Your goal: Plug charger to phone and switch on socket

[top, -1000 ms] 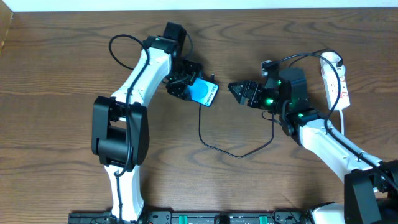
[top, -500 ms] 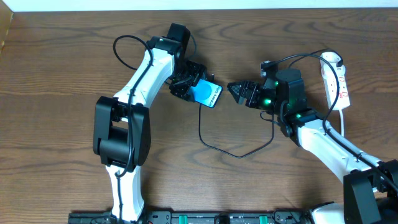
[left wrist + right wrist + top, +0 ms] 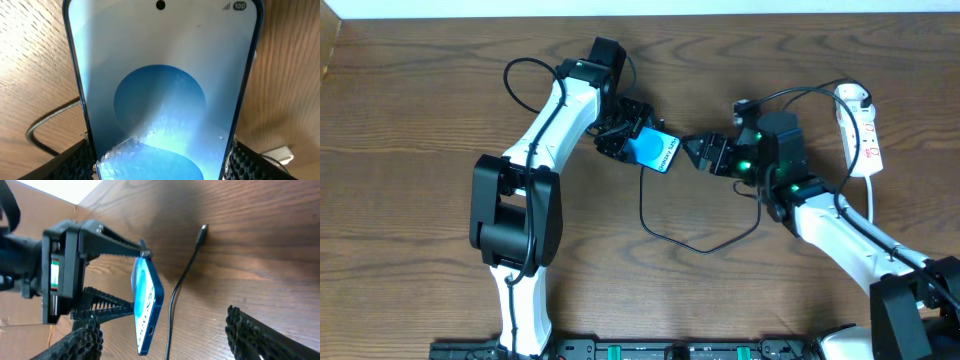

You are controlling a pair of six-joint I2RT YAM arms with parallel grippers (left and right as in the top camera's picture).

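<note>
Left tool: My left tool [image 3: 628, 140] is clamped on the phone, with one pad on each long edge. This leaves the screen uncovered and the outer end free.

Phone: The phone [image 3: 656, 153] is held clear of the worktop [image 3: 420, 100] at a tilt, its blue screen lit. It juts out ahead of the left tool toward the right one. The end with the lettering points away from the left tool. In the right wrist view a small slot or button shows on its edge, and I cannot tell if that is the charging port.

Charger: The charger [image 3: 705, 248] lies in a loose black loop on the worktop, below and between the two tools. Its plug [image 3: 202, 228] rests flat beyond the phone, and neither tool is gripping it.

Right tool: My right tool [image 3: 703, 152] has its fingers spread wide and holds nothing. It is just beside the phone's free end and aimed at it. I judge that it is about to grip that end.

Socket: The socket [image 3: 858, 130] lies well behind the right tool. It is white with red marks, and a black cable is plugged into it.
</note>
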